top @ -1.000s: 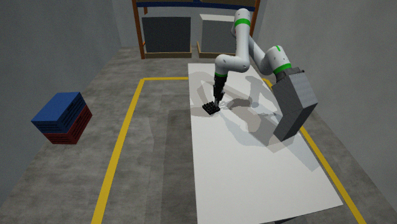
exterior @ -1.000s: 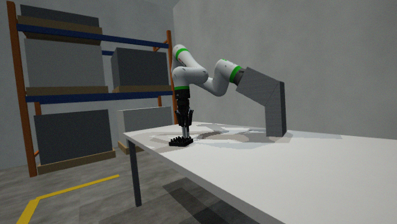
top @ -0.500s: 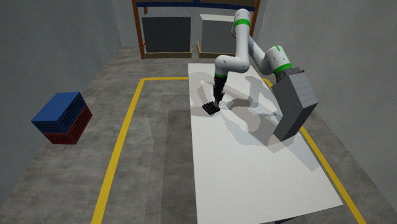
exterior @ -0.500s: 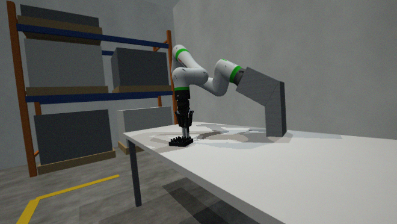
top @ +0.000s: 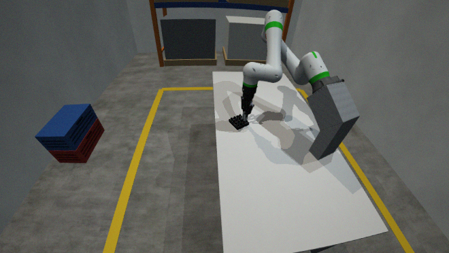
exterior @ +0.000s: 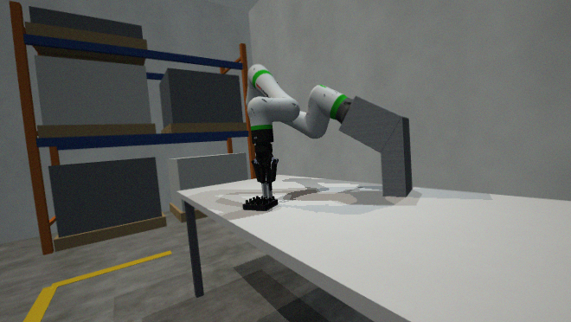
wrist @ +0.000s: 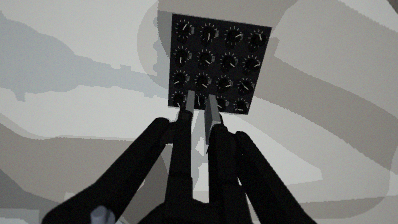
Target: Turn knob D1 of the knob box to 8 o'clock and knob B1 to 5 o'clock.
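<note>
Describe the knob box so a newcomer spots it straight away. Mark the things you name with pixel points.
Find the long white table (top: 289, 204) (exterior: 433, 242). At the jaws (top: 245, 119) (exterior: 267, 196) of the white arm (top: 273, 51) (exterior: 277, 108) sits the knob box (top: 235, 123) (exterior: 255, 208) (wrist: 215, 45): small, flat and black. Unlike the tall grey stand (top: 330, 132) (exterior: 395, 169), it carries rows of knobs.

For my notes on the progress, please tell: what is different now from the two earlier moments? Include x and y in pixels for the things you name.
Nothing visibly changed: the black two-finger gripper (top: 245, 120) (exterior: 267, 196) (wrist: 199, 102) stays at the black square knob box (top: 235, 123) (exterior: 255, 207) (wrist: 215, 71). Small knob turns cannot be judged.
</note>
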Robot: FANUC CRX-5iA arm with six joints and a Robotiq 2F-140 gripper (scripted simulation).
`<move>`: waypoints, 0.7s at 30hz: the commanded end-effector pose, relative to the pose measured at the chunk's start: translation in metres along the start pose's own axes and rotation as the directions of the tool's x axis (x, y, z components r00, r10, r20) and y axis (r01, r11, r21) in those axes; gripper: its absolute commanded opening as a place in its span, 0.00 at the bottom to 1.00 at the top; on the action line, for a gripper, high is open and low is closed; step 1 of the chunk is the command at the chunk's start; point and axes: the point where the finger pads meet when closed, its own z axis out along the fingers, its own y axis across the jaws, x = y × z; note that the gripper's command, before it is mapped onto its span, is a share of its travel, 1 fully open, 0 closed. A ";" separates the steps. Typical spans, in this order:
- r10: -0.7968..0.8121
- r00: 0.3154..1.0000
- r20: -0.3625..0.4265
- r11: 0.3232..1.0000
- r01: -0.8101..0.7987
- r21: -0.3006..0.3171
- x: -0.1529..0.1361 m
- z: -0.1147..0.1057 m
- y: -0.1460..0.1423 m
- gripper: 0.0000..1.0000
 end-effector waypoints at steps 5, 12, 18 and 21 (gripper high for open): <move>0.000 1.000 0.000 1.000 0.000 0.000 0.000 0.000 0.000 0.12; 0.000 1.000 0.000 1.000 0.000 0.000 0.000 0.000 0.000 0.12; 0.000 1.000 0.000 1.000 0.000 0.000 0.000 0.000 0.000 0.05; 0.000 1.000 0.000 1.000 0.000 0.000 0.000 0.000 0.000 0.05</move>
